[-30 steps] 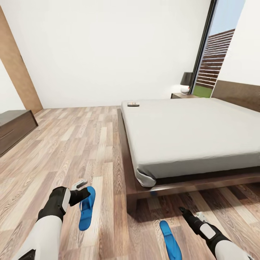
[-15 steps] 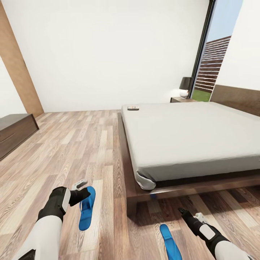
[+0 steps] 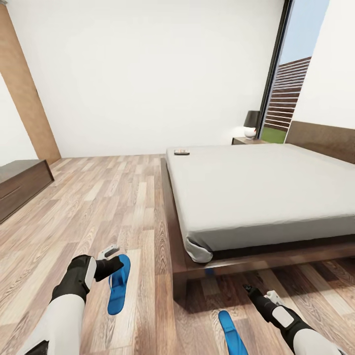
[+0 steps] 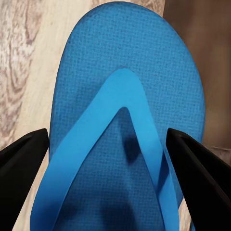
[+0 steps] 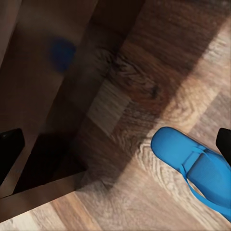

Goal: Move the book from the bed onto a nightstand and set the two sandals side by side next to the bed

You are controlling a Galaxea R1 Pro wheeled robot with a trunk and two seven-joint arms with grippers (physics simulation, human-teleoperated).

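Dark-shaded lamp (image 3: 252, 123); long dark sideboard (image 3: 19, 185).

Taking the bed (image 3: 261, 192) as landmark: the small dark book (image 3: 181, 152) lies flat on its far corner; one blue sandal (image 3: 118, 284) lies on the floor left of its foot corner, another sandal (image 3: 230, 334) just below that corner; a nightstand (image 3: 246, 141) stands behind it.

My head view's lower edge cuts off the right sandal (image 3: 230, 334); the book (image 3: 181, 152) on the bed (image 3: 256, 192) is too small to read.
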